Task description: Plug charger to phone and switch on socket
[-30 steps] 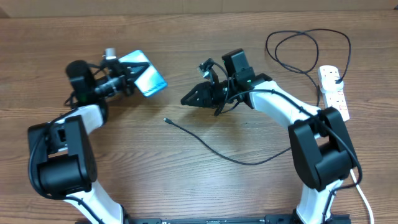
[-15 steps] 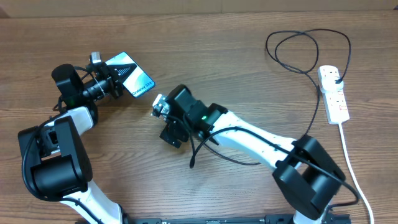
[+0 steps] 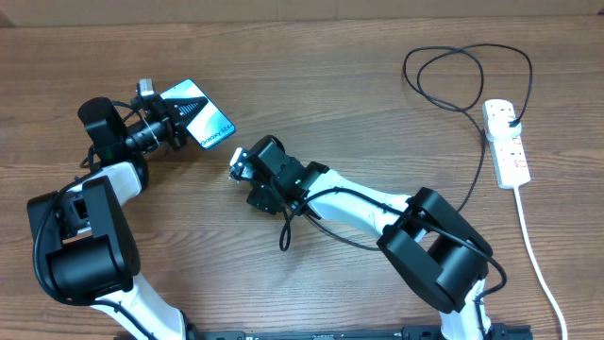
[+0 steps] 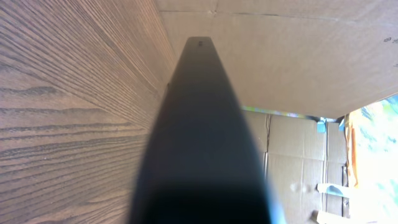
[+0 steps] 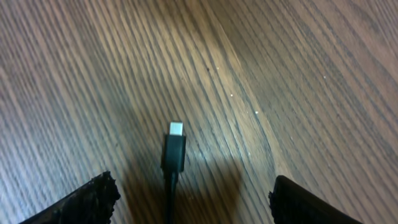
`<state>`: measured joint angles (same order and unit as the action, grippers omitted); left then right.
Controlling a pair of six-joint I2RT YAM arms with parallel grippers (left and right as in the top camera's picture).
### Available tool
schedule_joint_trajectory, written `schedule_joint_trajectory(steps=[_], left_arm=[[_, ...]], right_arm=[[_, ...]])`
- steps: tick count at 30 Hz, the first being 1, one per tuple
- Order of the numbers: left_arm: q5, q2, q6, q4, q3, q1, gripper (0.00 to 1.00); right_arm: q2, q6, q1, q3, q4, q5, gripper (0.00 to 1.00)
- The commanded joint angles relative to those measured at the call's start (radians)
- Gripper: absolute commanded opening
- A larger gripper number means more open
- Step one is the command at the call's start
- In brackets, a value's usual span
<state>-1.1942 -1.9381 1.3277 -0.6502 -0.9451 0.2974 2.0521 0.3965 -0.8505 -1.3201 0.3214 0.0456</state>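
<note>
The phone (image 3: 200,115), its light blue screen facing up, is held at the back left with my left gripper (image 3: 173,128) shut on its near end. In the left wrist view its dark edge (image 4: 199,137) fills the middle and hides my fingers. The charger (image 3: 453,109) is a thin black cable looping from the socket (image 3: 505,142) across the table. Its metal-tipped connector (image 5: 175,148) lies flat on the wood. My right gripper (image 5: 193,202) hovers open over it, one black fingertip (image 5: 93,199) on each side and neither touching. From overhead, my right gripper (image 3: 260,196) covers the connector.
The socket's thick white cord (image 3: 533,255) runs down the right edge towards the front. Cardboard walls (image 4: 298,56) stand behind the table. My right arm (image 3: 377,208) stretches across the middle of the wooden table (image 3: 311,104).
My right arm has swung left and forward from mid-table until it stands over the cable's connector end. My left arm has shifted the phone slightly left.
</note>
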Motion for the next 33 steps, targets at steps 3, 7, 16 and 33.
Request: schedule_joint_trajectory(steps=[3,7,16,33], left_arm=[[-0.031,-0.005,-0.024,-0.005,-0.026,0.011,0.04],[-0.035,-0.005,-0.024,-0.005,-0.026,0.011,0.04],[-0.046,-0.005,-0.024,-0.005,-0.026,0.011,0.04],[-0.055,-0.005,-0.023,-0.005,-0.026,0.018,0.04]], right_arm=[[0.044,0.004,0.002,-0.009,-0.041,0.005,0.69],[0.06,0.004,0.003,-0.009,-0.049,0.001,0.68],[0.109,-0.037,0.013,-0.009,-0.053,-0.019,0.54],[0.11,-0.138,0.047,-0.009,0.018,-0.092,0.42]])
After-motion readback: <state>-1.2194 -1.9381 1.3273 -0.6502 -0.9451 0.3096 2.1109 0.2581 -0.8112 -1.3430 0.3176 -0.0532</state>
